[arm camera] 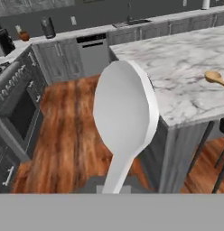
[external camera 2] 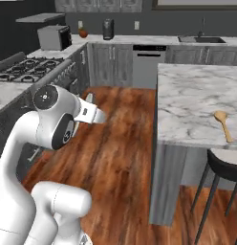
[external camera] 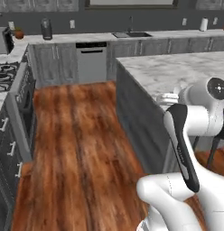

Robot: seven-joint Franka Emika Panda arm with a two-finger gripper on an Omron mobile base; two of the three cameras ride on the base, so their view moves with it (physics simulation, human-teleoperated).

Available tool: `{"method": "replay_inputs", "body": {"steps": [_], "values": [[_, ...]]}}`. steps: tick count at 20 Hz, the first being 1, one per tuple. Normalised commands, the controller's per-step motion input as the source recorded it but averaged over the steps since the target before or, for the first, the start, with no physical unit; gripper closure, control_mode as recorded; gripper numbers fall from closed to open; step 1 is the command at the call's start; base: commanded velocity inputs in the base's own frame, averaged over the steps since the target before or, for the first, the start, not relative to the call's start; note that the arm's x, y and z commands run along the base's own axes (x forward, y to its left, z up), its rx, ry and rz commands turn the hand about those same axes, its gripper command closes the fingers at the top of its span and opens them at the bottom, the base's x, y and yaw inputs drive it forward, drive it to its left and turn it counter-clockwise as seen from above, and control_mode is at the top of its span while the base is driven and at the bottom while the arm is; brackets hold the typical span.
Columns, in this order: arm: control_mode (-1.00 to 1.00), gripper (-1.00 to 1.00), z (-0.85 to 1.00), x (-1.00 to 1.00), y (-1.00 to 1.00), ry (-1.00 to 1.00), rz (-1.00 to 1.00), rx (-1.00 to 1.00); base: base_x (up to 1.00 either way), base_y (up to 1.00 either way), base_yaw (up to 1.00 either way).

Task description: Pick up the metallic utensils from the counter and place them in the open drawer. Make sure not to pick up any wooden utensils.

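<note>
A pale silvery spoon (arm camera: 125, 113) stands close in front of the hand camera, bowl up and handle running down into my gripper (arm camera: 113, 188), which is shut on it. In the right base view the spoon (external camera 2: 90, 98) sticks up from the hand over the wooden floor, left of the counter (external camera 2: 197, 95). The white marble counter (arm camera: 186, 67) carries a tan wooden spoon (arm camera: 215, 77) near its right edge, also seen from the base (external camera 2: 223, 122). From the left base view the hand end (external camera: 167, 98) sits by the counter's near corner (external camera: 177, 67). The black-handled knife and the open drawer are out of view.
A stove (external camera 2: 25, 67) and dark cabinets line the left side. A dishwasher (external camera: 91, 61) and the sink worktop (external camera: 132, 35) run along the back wall. A black bar stool (external camera 2: 225, 162) stands at the counter's near right. Wooden floor (external camera: 77, 135) lies open between.
</note>
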Motion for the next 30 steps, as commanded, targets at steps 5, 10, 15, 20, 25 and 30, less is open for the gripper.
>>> {"method": "replay_inputs", "body": {"steps": [5,10,15,20,25,30], "values": [[1.00,1.00,0.00,0.00,0.00,0.00,0.00,0.00,0.20,0.67,-0.78],[1.00,1.00,0.00,0.00,0.00,0.00,0.00,0.00,0.00,0.65,-0.77],[1.00,1.00,0.00,0.00,0.00,0.00,0.00,0.00,0.09,0.58,-0.70],[1.00,1.00,0.00,0.00,0.00,0.00,0.00,0.00,0.45,0.35,-0.59],[1.00,1.00,0.00,0.00,0.00,0.00,0.00,0.00,0.67,0.01,-0.34],[1.00,1.00,0.00,0.00,0.00,0.00,0.00,0.00,0.46,0.58,-0.36]]}}
